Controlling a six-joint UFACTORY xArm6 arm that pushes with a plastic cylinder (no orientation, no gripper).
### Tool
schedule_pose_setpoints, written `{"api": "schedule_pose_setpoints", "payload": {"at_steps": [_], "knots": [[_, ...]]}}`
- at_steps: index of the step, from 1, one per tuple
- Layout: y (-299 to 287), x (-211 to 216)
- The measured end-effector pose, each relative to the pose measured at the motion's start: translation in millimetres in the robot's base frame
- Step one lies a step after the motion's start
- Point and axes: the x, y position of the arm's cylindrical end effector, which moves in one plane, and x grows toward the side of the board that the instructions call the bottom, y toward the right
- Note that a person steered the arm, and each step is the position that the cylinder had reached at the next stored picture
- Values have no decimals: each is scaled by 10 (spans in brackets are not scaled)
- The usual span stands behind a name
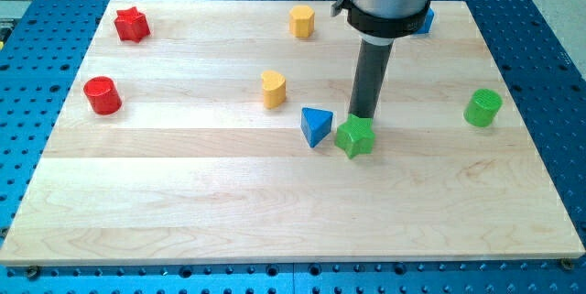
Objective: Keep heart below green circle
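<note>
The near part of the bench (275, 221), toward the view's bottom edge, carries no blocks.

Close to the middle of the bench, a green star (355, 136) is seen, and just to its left, near but apart from it, stands a blue triangle (316, 126). The tip (363, 116) of the dark rod is placed at the far side of the green star; it seems to touch the star's top edge, though the contact cannot be told for sure. No gripper is present on this arm, so an open or closed state cannot be told; only the straight rod is shown, and nothing is held by it.

A little farther, left of the rod, the yellow heart (273, 89) is found, well apart from the tip. The green circle (482, 108) is located near the right edge of the bench, at about the same depth, far from the heart. Near the left edge, a red cylinder (103, 95) is seen.

Toward the far edge, a yellow block (302, 21) of rounded or many-sided shape is placed left of the arm body. In the far left corner a red star (132, 25) is lying. A blue block (424, 23) is partly hidden behind the arm near the far edge, and its shape cannot be made out.
</note>
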Motion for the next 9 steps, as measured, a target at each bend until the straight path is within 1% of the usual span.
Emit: {"api": "schedule_pose_setpoints", "payload": {"at_steps": [1, 2, 3, 4, 5, 6, 7, 8, 9], "knots": [[-373, -3], [-623, -194], [-657, -553], [-1440, -515], [-2215, -58], [-2159, 202], [-2033, 202], [-2205, 2], [-2125, -193]]}}
